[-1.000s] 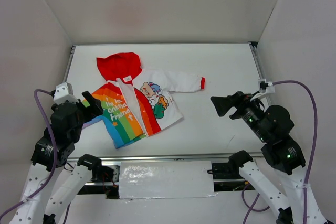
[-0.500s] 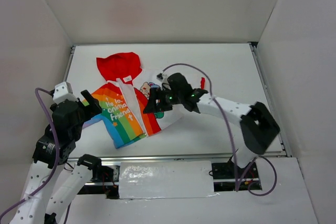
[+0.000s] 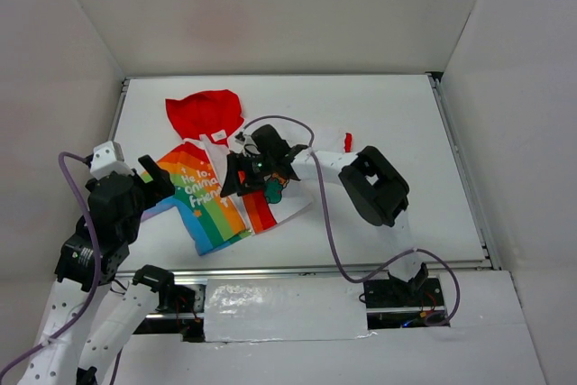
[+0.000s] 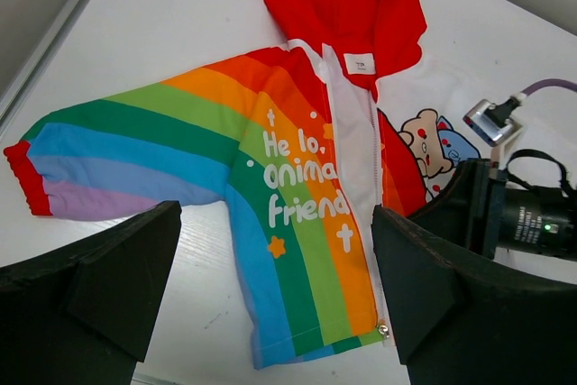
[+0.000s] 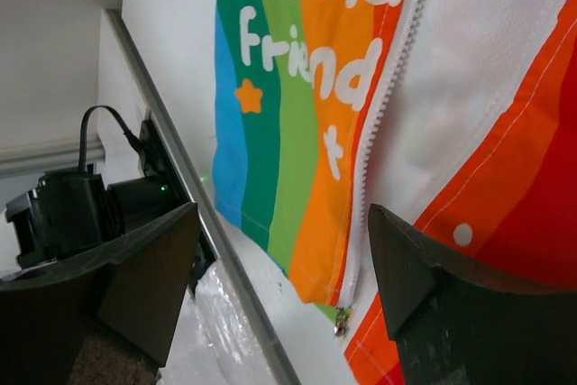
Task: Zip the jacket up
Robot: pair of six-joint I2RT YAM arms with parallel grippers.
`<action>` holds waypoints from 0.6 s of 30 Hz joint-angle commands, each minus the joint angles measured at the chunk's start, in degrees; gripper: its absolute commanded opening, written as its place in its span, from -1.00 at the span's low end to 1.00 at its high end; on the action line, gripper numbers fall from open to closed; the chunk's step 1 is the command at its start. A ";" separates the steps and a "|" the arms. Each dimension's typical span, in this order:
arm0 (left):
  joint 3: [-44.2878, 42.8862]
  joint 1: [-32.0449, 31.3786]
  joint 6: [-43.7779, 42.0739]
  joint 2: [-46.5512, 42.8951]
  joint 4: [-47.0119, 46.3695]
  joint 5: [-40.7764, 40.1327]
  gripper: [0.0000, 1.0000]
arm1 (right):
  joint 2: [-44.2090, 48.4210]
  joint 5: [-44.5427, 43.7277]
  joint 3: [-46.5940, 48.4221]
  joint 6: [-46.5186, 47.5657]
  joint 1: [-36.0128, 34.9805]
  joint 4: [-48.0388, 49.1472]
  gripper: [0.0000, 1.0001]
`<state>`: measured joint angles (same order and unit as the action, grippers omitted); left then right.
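Reading "He lo, anima friend" on jacket [image 4: 180, 132]; left tool [image 4: 275, 223] wide, right tool [image 5: 282, 223] wide above zipper [image 5: 365, 178].

A child's jacket [image 4: 297, 223] lies unzipped and flat on a white table [image 4: 180, 33], rainbow half with white lettering in front, red hood at the top. The left gripper [image 4: 276, 214] hangs above it, jaws wide apart, while the right arm [image 4: 514, 218] reaches over the cartoon-bear half.

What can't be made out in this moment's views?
- Top view: the right arm covers most of the white half of the jacket.
- Left wrist view: that arm hides the white half's lower part; the zip pull is too small to show whether both sides are joined.
- Right wrist view: the hood lies beyond the frame edge.
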<state>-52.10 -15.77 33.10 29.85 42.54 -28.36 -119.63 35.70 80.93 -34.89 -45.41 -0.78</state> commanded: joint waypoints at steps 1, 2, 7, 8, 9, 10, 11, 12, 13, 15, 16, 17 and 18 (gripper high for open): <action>0.24 0.39 -1.11 -0.75 -1.94 0.41 0.99 | -3.23 2.35 3.53 0.27 -0.64 1.22 0.63; 0.15 0.39 -1.11 -0.75 -1.85 0.58 0.99 | -4.02 2.01 3.80 0.27 -0.82 1.22 0.64; 0.24 0.39 -1.29 -0.49 -2.03 0.94 0.99 | -5.70 0.51 4.68 0.00 -1.17 0.16 0.64; 0.15 0.39 -1.29 -0.49 -2.11 0.94 0.99 | -5.61 0.25 4.25 -0.43 -1.17 0.51 0.64; 0.15 0.39 -1.29 -0.49 -2.11 1.11 0.99 | -5.44 0.51 3.37 -0.87 -1.17 0.60 0.63; 0.24 0.39 -1.37 -0.49 -2.11 1.11 0.99 | -5.43 0.94 3.19 -0.96 -1.26 2.08 0.61; 0.24 0.39 -1.37 -0.40 -2.11 1.20 0.99 | -5.43 1.90 2.92 -1.05 -1.26 2.09 0.59; 0.24 0.39 -1.37 -0.32 -2.11 1.29 0.99 | -5.09 2.70 1.88 -1.57 -1.44 3.40 0.54; 0.24 0.39 -1.46 -0.40 -2.29 1.38 0.99 | -4.82 3.49 1.35 -1.93 -1.52 4.28 0.49; 0.24 0.39 -1.46 -0.14 -2.29 1.38 0.99 | -4.64 5.68 0.12 -2.80 -1.79 5.86 0.45; 0.24 0.39 -1.55 -0.05 -2.29 1.46 0.99 | -4.56 6.30 -0.15 -2.98 -1.88 6.13 0.43; 0.15 0.39 -1.55 0.04 -2.38 1.55 0.99 | -4.38 6.74 -0.50 -3.25 -1.79 6.40 0.41; 0.15 0.39 -1.55 0.21 -2.29 1.55 0.99 | -4.21 7.44 -1.55 -3.77 -2.14 7.53 0.39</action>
<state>-52.07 -15.77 32.97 29.76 42.35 -27.27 -124.97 39.57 81.19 -37.34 -46.46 2.66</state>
